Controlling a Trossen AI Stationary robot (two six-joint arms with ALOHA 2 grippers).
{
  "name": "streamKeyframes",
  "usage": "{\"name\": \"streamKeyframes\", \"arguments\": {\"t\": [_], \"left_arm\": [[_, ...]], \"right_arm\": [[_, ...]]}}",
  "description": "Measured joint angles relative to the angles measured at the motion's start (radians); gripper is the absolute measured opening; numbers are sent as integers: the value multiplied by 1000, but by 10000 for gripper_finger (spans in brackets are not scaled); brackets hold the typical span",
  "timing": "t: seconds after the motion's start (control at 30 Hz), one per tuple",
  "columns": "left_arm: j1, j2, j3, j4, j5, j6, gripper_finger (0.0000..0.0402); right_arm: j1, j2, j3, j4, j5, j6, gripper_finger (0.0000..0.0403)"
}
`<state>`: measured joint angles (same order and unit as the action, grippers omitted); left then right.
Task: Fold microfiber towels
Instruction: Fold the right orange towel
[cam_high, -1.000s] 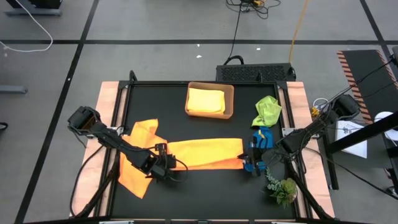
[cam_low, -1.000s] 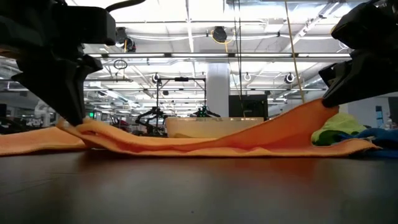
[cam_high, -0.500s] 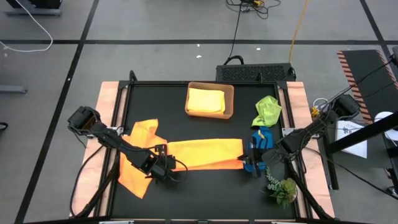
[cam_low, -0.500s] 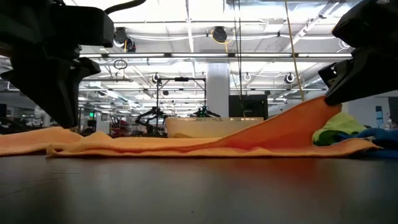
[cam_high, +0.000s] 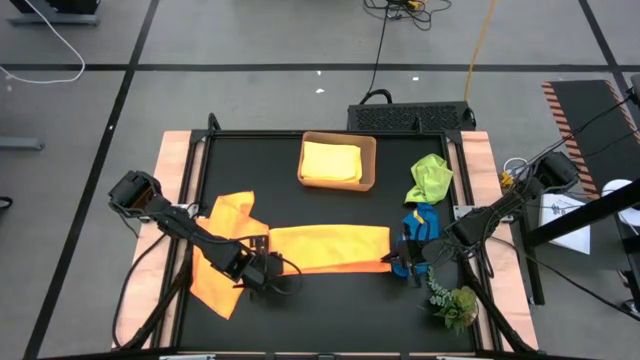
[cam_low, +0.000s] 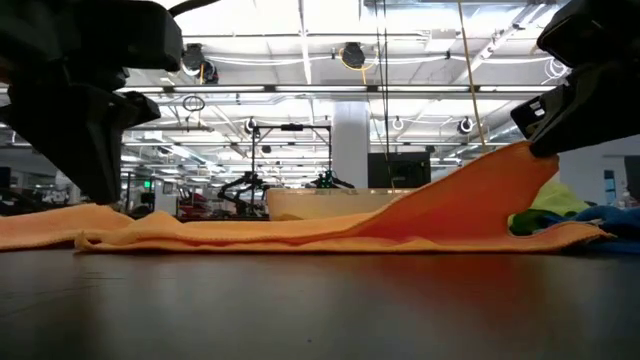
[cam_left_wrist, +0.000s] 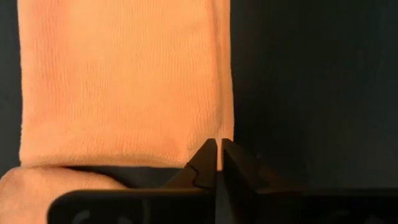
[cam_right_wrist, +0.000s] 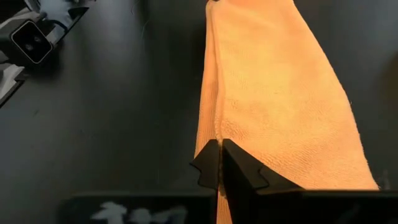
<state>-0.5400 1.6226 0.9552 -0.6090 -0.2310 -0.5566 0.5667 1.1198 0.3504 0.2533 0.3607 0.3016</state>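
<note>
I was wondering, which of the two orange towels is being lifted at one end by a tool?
The long folded orange towel in the table's middle: the right tool is shut on its end, raising it. The other orange towel, near the left tool, lies crumpled.

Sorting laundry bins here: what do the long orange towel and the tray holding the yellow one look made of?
Long orange towel: soft microfiber-like cloth, matte, fine ribbed nap visible. Tray: looks like tan cardboard or thin wood; cannot tell which.

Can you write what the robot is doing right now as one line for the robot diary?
step: folding orange towel | right gripper: shut on towel's end, lifted | left gripper: shut, empty, at other end | yellow towel: in tray
</note>
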Motion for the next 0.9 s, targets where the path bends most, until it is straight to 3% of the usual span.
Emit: {"name": "streamKeyframes", "arguments": {"t": [0.47,0.9], "left_arm": [[3,1,-73,47,-69,21,136],[13,1,-121,139,-67,47,143]], "right_arm": [[0,0,0,-3,0,0,4],[0,0,0,-3,0,0,4]]}}
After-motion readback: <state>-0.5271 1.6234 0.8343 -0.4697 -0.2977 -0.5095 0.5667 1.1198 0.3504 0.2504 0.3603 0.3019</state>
